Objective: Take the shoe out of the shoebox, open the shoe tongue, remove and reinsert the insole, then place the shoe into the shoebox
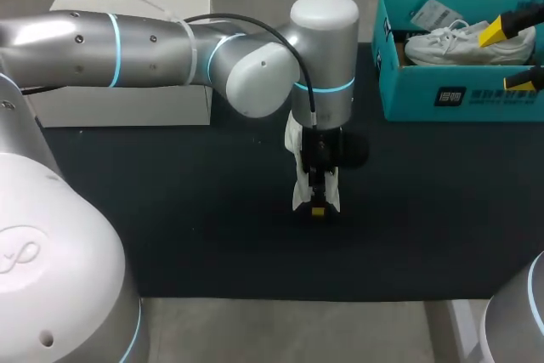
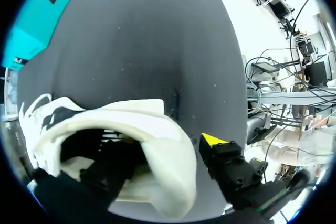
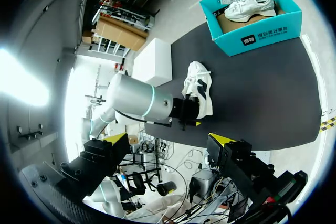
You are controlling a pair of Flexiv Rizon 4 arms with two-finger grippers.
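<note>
A white shoe with black marks [image 1: 298, 190] [image 3: 200, 91] lies on the black mat [image 1: 187, 210] near the middle. My left gripper [image 1: 317, 207] [image 2: 168, 151] is down at its heel. In the left wrist view one dark finger is inside the shoe's opening and the yellow-tipped finger [image 2: 212, 141] stands just outside the heel wall [image 2: 168, 166], a sliver apart. A second white shoe [image 1: 463, 44] [image 3: 247, 4] lies in the teal shoebox [image 1: 459, 95] [image 3: 257, 32] at the back right. My right gripper [image 1: 510, 57] [image 3: 167, 140] hangs open and empty above the box.
A white box [image 1: 127, 104] stands at the back left edge of the mat. My left arm [image 1: 170, 48] stretches across the back of the table from the left. The mat's front and left parts are bare.
</note>
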